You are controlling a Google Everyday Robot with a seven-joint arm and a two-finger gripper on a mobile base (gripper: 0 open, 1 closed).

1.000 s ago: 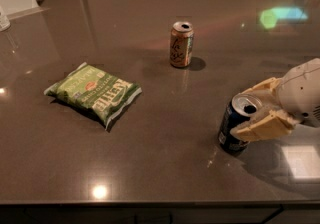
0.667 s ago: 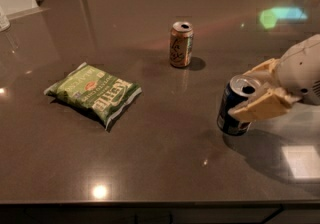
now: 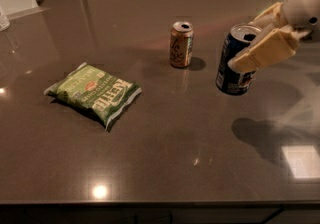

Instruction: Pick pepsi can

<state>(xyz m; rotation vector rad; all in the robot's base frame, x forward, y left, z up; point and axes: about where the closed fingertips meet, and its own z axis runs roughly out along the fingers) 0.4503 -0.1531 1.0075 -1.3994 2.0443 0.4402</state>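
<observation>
The pepsi can [image 3: 234, 68] is dark blue with a silver top and an open mouth. It hangs in the air above the dark table at the right, its shadow below it on the table. My gripper [image 3: 257, 38] comes in from the upper right and is shut on the can's upper part, one tan finger [image 3: 265, 49] in front and the other behind the rim. The can is slightly tilted.
An orange-tan can [image 3: 181, 44] stands upright at the middle back, left of the held can. A green chip bag [image 3: 94, 93] lies flat at the left. The dark table [image 3: 165, 168] ends at a front edge near the bottom.
My gripper has lifted the pepsi can off the table, and it now hangs well above its shadow. The orange-tan can and the chip bag have not moved.
</observation>
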